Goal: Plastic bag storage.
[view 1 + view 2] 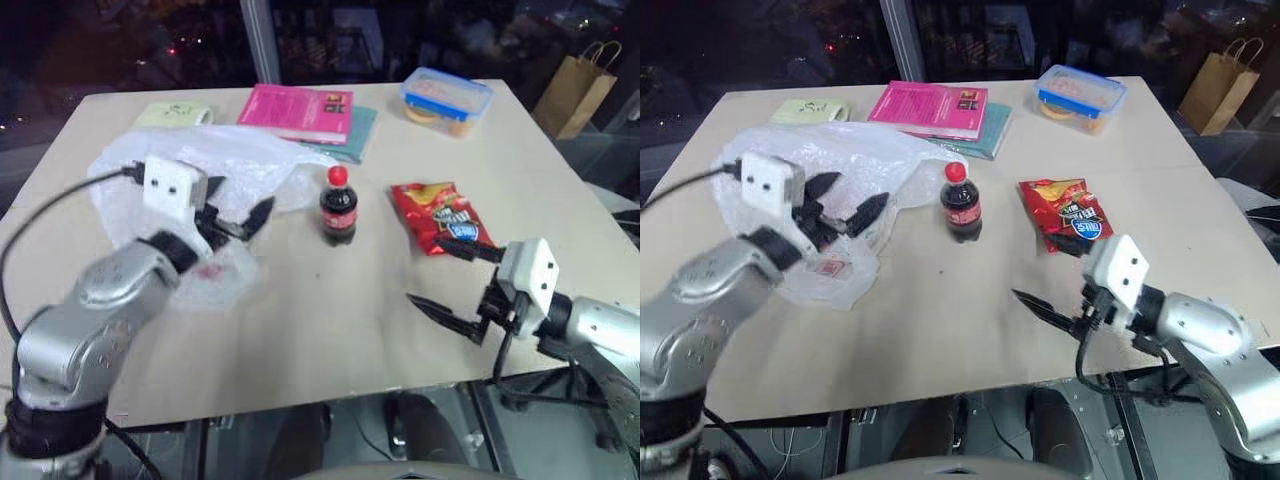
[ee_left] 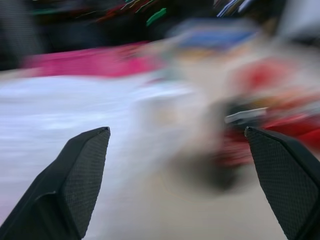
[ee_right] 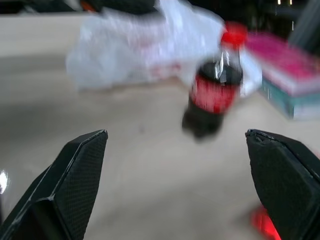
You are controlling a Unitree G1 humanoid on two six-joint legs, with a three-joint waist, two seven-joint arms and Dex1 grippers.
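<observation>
Nearest, the right hand (image 1: 452,287) hovers spread over the surface (image 1: 330,330), empty. Farther left, the left hand (image 1: 240,217) hangs spread above the plastic bag (image 1: 240,165), which lies crumpled beside the bottle (image 1: 338,205).

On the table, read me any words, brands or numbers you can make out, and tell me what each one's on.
None can be read.
Bottle: red label, print too blurred.
Snack packet: blue logo, illegible.
Pink book: small cover block, too small.
Plastic bag: red mark, unreadable.
Pale green pad: faint marks, illegible.
</observation>
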